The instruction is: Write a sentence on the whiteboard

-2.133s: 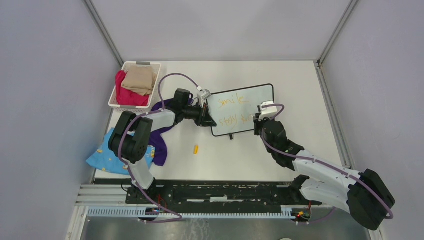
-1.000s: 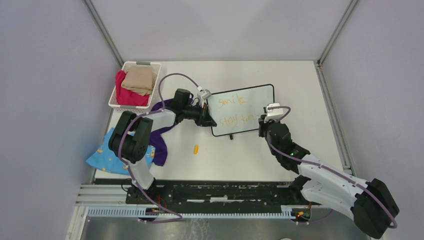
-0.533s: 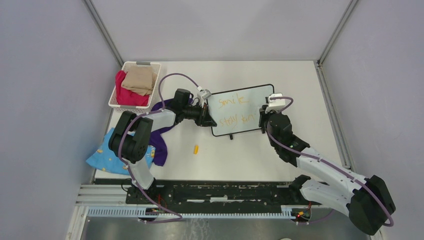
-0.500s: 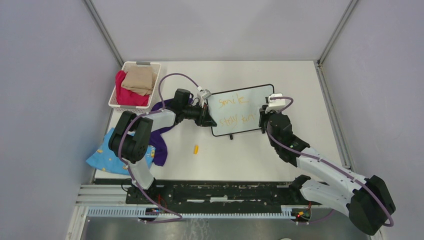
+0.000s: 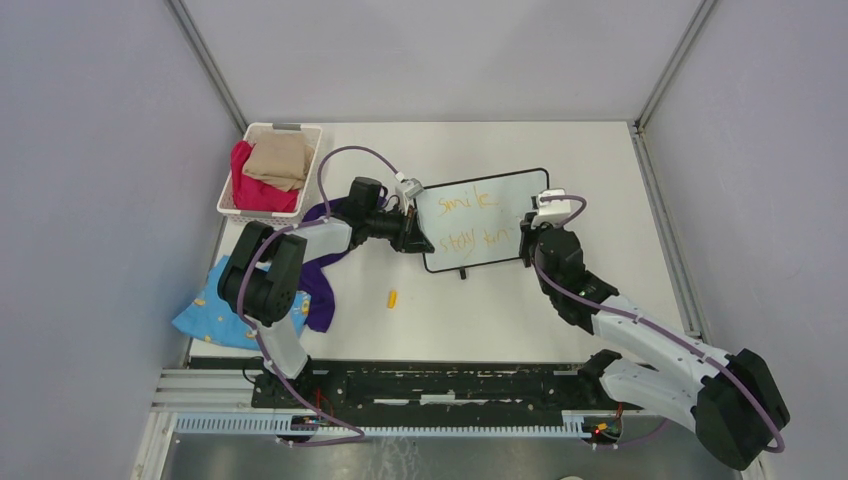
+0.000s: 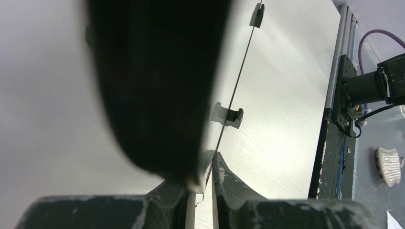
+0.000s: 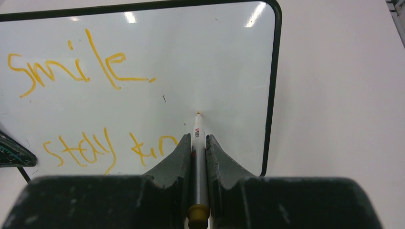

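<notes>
The whiteboard (image 5: 512,192) lies at the table's middle, black-framed. The sentence in orange reads "smile" (image 5: 468,201) above "stay kin" (image 5: 478,240). My left gripper (image 5: 415,238) is shut on the board's left edge; in the left wrist view (image 6: 206,167) the thin frame (image 6: 239,62) runs between the fingers, with two black feet (image 6: 231,115) showing. My right gripper (image 5: 527,236) is shut on a white marker (image 7: 198,131) with an orange tip, which touches the board (image 7: 205,57) just right of "kin" (image 7: 153,145). "smile" (image 7: 71,67) shows above.
A white basket (image 5: 232,205) holding red and beige cloths stands at the back left. A purple cloth (image 5: 320,285) and a blue patterned cloth (image 5: 205,312) lie at the left. A small orange cap (image 5: 392,298) lies in front of the board.
My right gripper has moved right along the second line with the marker, and the letters after "stay" have grown to "kin". The left gripper and board have not moved.
</notes>
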{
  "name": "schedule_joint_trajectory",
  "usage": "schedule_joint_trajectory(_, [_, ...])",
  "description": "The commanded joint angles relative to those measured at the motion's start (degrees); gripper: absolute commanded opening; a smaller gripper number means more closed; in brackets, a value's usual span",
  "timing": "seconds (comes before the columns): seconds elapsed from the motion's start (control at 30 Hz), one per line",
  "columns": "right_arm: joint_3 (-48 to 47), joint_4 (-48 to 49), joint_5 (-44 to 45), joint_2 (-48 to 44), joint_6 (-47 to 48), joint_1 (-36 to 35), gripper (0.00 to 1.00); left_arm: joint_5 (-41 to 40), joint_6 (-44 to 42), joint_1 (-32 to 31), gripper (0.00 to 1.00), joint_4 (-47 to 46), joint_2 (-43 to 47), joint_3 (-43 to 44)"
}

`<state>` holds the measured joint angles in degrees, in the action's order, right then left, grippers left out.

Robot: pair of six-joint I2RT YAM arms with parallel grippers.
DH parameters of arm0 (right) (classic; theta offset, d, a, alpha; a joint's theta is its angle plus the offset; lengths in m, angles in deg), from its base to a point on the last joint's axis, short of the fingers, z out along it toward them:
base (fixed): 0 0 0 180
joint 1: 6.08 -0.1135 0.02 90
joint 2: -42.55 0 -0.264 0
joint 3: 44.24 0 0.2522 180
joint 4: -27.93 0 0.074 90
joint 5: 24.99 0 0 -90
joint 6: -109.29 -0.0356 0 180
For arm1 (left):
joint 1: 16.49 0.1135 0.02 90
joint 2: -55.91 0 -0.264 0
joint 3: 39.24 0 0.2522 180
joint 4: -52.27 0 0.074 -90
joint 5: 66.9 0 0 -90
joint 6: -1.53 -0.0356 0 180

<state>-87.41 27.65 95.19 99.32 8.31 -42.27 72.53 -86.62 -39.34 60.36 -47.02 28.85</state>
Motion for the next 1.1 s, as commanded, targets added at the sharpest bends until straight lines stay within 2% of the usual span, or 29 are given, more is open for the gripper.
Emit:
schedule_joint_trajectory(0.0, [0.92,2.49,-0.56,0.28,-1.27,0.38,0.00,-8.58,-5.15,-2.64,0.02,9.02,-4.03,-1.74])
schedule_joint_trajectory(0.87, [8.61,-1.17,-2.78,-3.51,-3.98,0.57,0.00,-8.77,-5.11,-2.73,0.02,9.11,-4.11,-1.68])
schedule_joint_trajectory(1.07, [7.54,-1.00,-2.75,-3.45,-3.80,0.51,0.00,-8.81,-5.01,-2.73,0.02,9.10,-4.12,-1.77])
